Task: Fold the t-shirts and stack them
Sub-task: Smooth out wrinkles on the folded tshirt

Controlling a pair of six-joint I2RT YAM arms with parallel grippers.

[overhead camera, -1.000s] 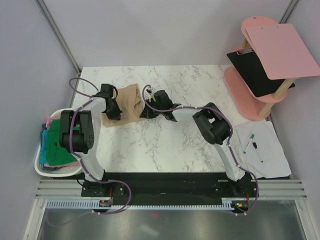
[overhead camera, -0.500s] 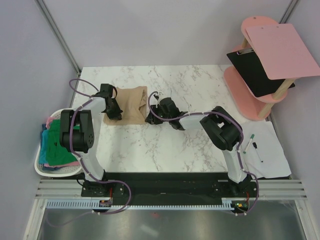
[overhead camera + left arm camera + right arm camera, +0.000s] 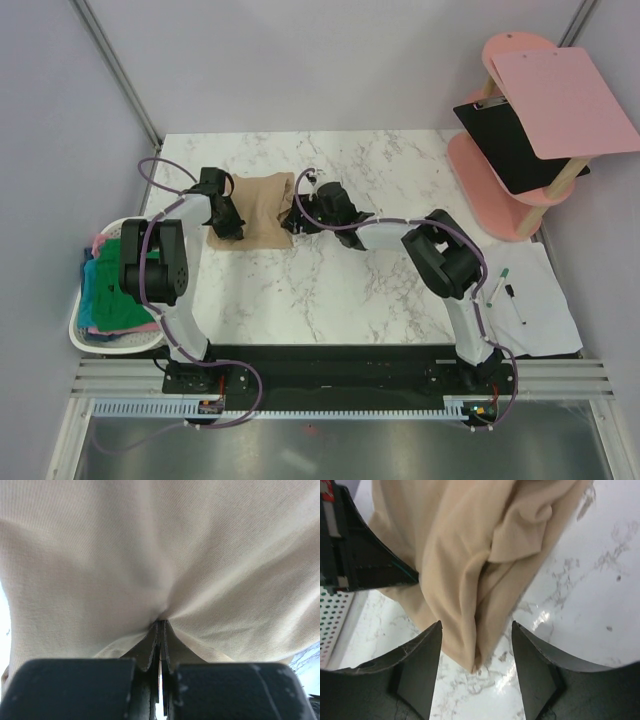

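while the left gripper (image 3: 160, 630) pinches a tight pleat at the left edge of the tan t-shirt (image 3: 262, 208), jaws closed hard on the cloth, the right gripper (image 3: 476, 630) moves at the opposite edge with jaws wide, a loose folded corner lying between them ungripped. the shirt lies as a rough rectangle toward the far left of the desk (image 3: 330, 290).

the risk sits on the right. several layers bunch unevenly there, and jaws closing on only the top one would likely peel the fold open instead of carrying it over. a pull against the left arm's small pinch could also slip the cloth free or drag the whole shirt across the slick surface, wrinkling it.

the desk is white marble with grey veins, smooth and glossy. pale lilac walls (image 3: 300, 60) close it in. a white laundry basket (image 3: 100, 342) beside its left edge holds other t-shirts (image 3: 118, 285), green, blue and pink. at right stands a pink stand (image 3: 472, 160) with a black clipboard (image 3: 510, 145) and a pink clipboard (image 3: 565, 95), and nearer, a sheet of paper (image 3: 535, 310) with pens (image 3: 499, 285).
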